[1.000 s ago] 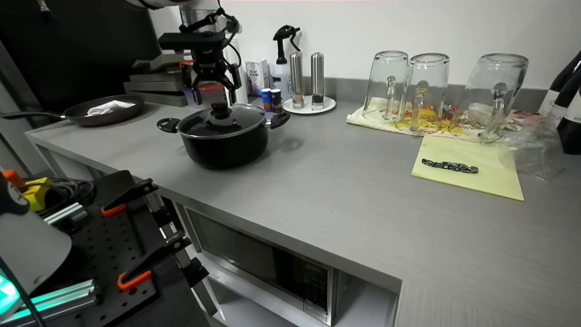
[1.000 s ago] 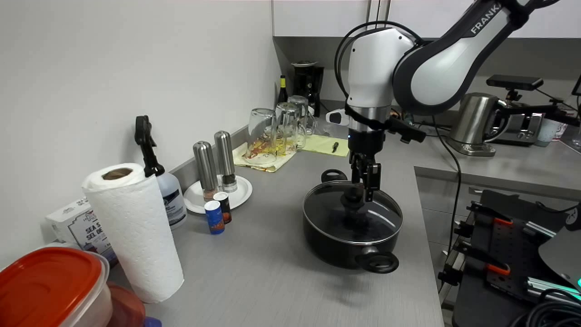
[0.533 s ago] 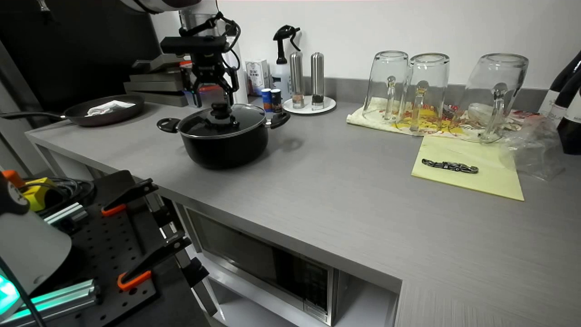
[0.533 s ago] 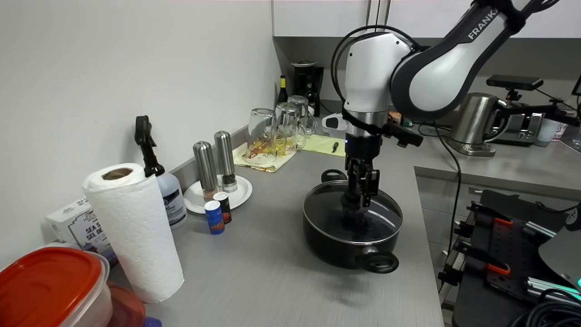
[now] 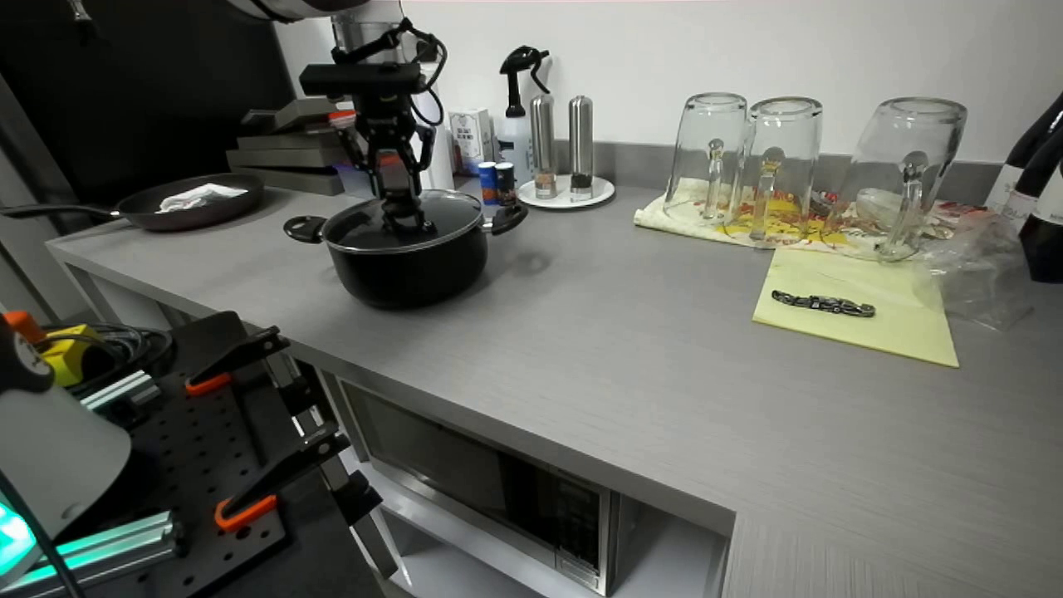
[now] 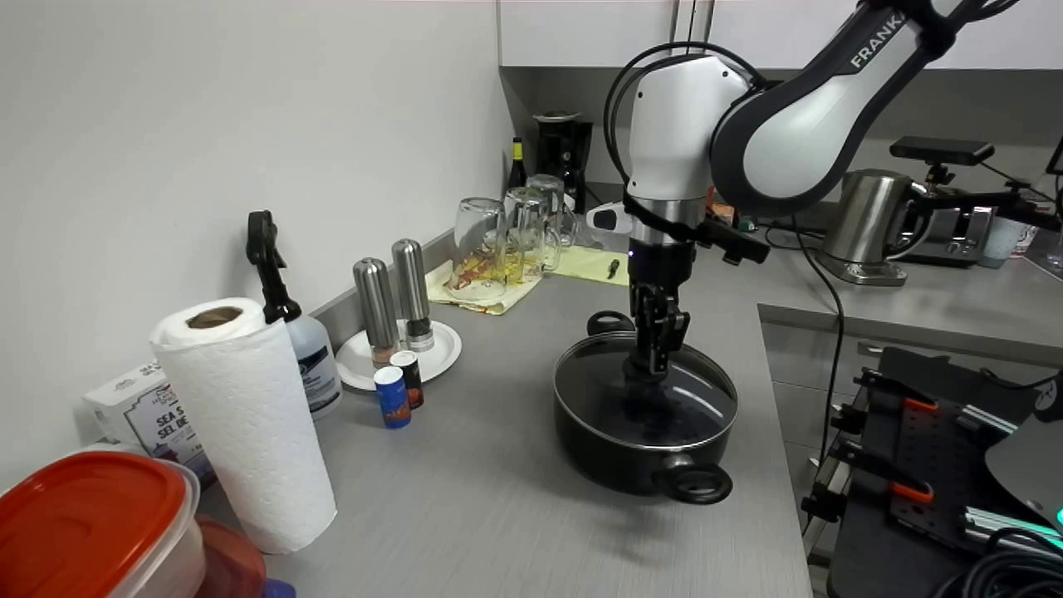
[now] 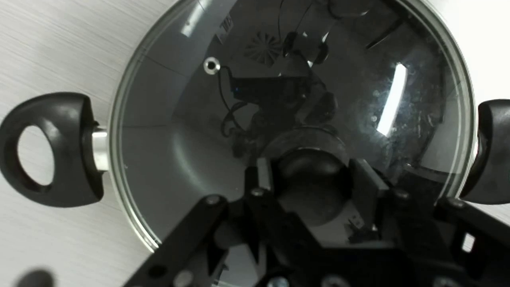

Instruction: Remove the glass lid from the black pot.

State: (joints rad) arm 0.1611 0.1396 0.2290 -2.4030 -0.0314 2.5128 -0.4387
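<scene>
A white-and-black robot arm [image 6: 677, 124] reaches straight down over the wide, low black pot [image 5: 407, 278] standing on the grey counter [image 5: 623, 357]. The round glass lid [image 6: 644, 419], clear with a metal rim, is on the pot, covering its mouth, and looks level from here. Its dark knob [image 7: 312, 187] sits between the two black fingers [image 7: 365, 193], one to each side; both look pressed up against it, the knob filling the gap, so they seem to have hold of the lid. In the wrist view I can make out a small metal-ringed vent hole [image 7: 211, 65] in the glass.

Over by the wall, in both exterior views, two tall steel grinders [image 6: 375, 307] stand on a round white plate [image 6: 446, 350], with a blue cylinder with a white top [image 6: 393, 399] just beside it. A white paper towel roll [image 6: 245, 440] stands near. Along the counter, clear glass mugs [image 5: 706, 149] rest on a patterned cloth [image 5: 652, 218], next to a yellow sheet [image 5: 864, 336].
</scene>
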